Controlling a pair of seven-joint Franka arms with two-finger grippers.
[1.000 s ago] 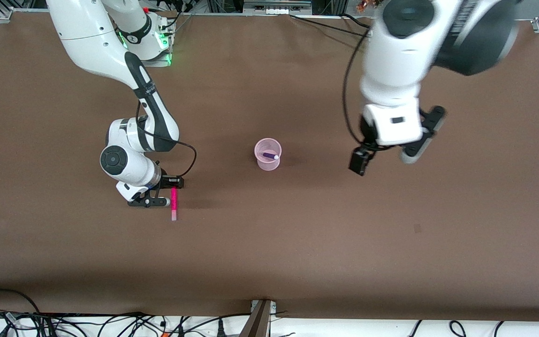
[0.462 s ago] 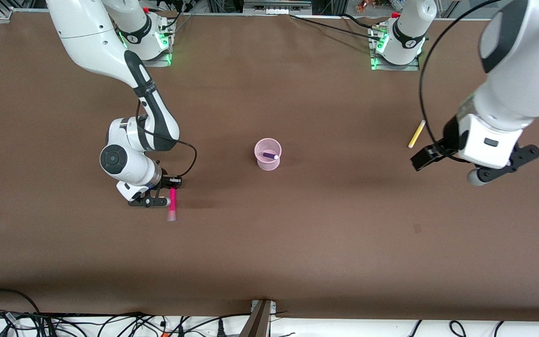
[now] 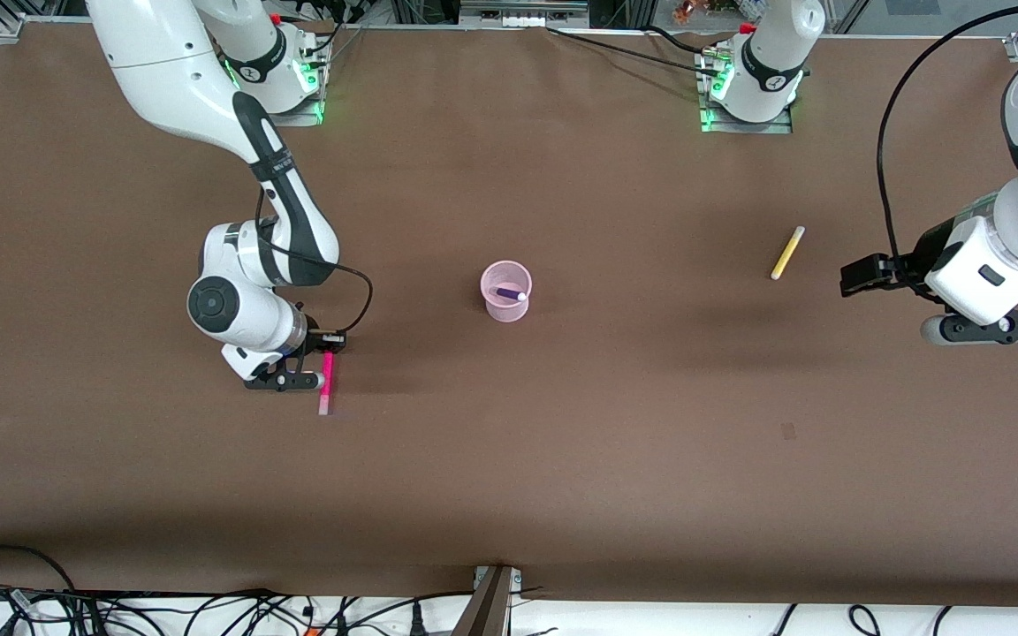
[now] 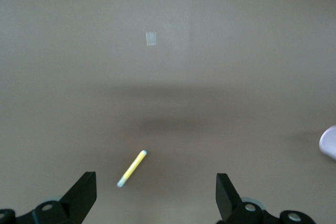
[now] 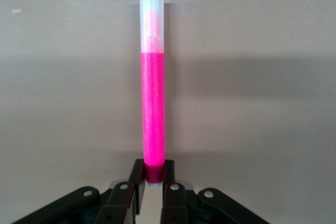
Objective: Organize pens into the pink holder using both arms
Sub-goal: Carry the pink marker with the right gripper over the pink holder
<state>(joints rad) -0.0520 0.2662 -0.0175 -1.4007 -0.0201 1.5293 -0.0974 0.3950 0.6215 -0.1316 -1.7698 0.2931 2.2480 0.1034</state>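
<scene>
Right hand (image 3: pixel 325 355): low at the desk (image 3: pixel 562 459), toward the right arm's end, clenched on the magenta-pink pen (image 3: pixel 327 378). In the right wrist view its two fingers (image 5: pixel 137 178) pinch the very end of the barrel (image 5: pixel 154 119), and the rest of the pen, with the pale tip (image 5: pixel 151 4), juts straight out from them. From the front it is hard to tell whether the pen has left the surface.

Handling, my reading: the pen looks light, stiff and smooth-walled. A grip at the end of a round plastic barrel gives little contact and a long free length, so it could pivot or slip if swung fast. A hold nearer the middle would be steadier; as held, though, the free end can be lowered tip-first into the cup.

Pink holder (image 3: pixel 505 292): upright at mid-desk, well apart from the right hand, with the purple pen (image 3: pixel 510 294) leaning inside. It looks thin-walled, light and narrower than a pen is long, so it may tip if nudged at the rim.

Left hand (image 3: pixel 977 325): up over the left arm's end of the desk, released, fingers (image 4: pixel 82 195) spread wide with nothing between them. The yellow pen (image 3: pixel 787 253) lies flat on the desk near it, apart from everything else. No green pen in view.
</scene>
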